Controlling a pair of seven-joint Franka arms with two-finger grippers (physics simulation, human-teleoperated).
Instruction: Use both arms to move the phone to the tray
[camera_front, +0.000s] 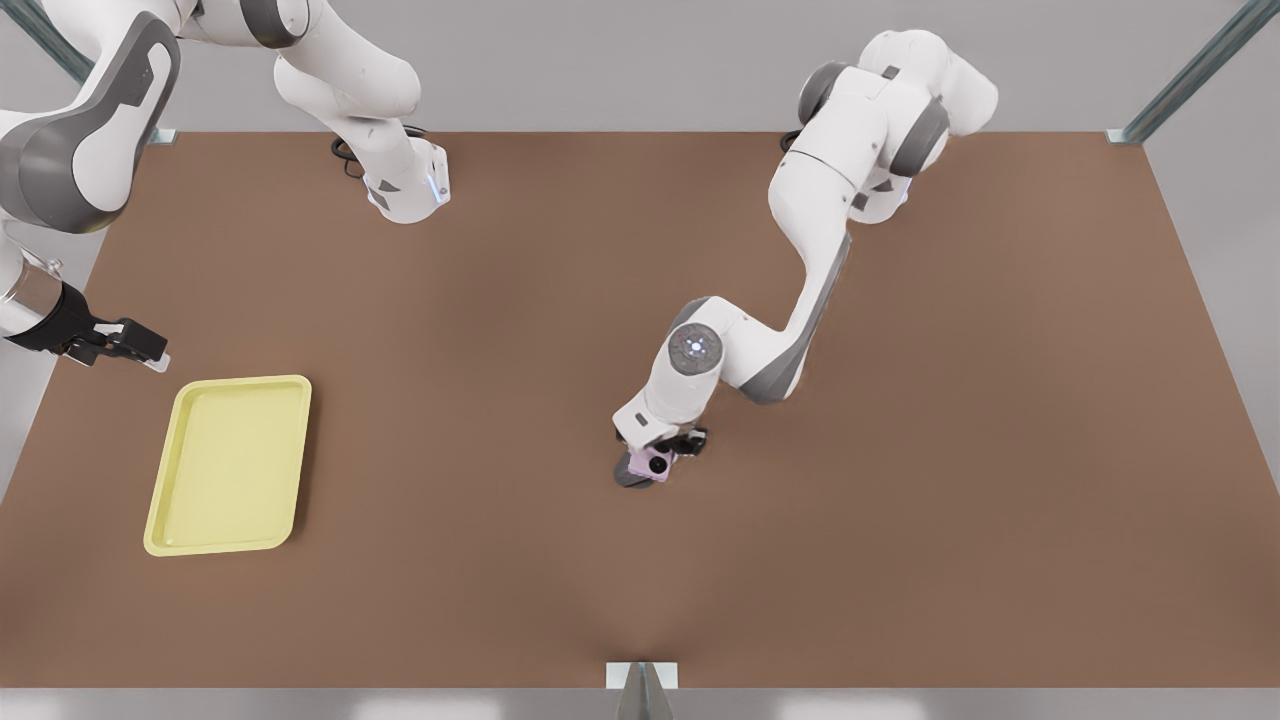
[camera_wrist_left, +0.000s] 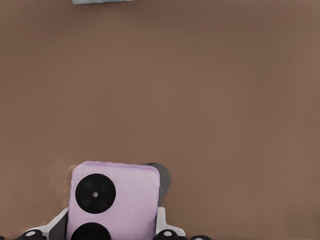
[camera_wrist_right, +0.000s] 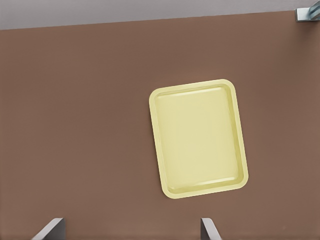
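The pale pink phone (camera_front: 655, 462) with black camera circles sits near the table's middle, under the wrist of the arm on the front view's right. My left gripper (camera_front: 668, 452) is shut on it. In the left wrist view the phone (camera_wrist_left: 114, 197) lies between that gripper's fingers (camera_wrist_left: 162, 222), which press on its two sides. The pale yellow tray (camera_front: 232, 465) lies flat at the front view's left. My right gripper (camera_front: 150, 352) hangs open just behind the tray's far corner, and its two fingertips (camera_wrist_right: 50, 227) stand wide apart over bare table.
A grey rounded object (camera_front: 630, 477) peeks out from under the phone and is mostly hidden; its edge (camera_wrist_left: 161, 175) shows behind the phone. The brown table (camera_front: 900, 500) is bare between phone and tray. Metal frame posts stand at the corners and front edge (camera_front: 640, 690).
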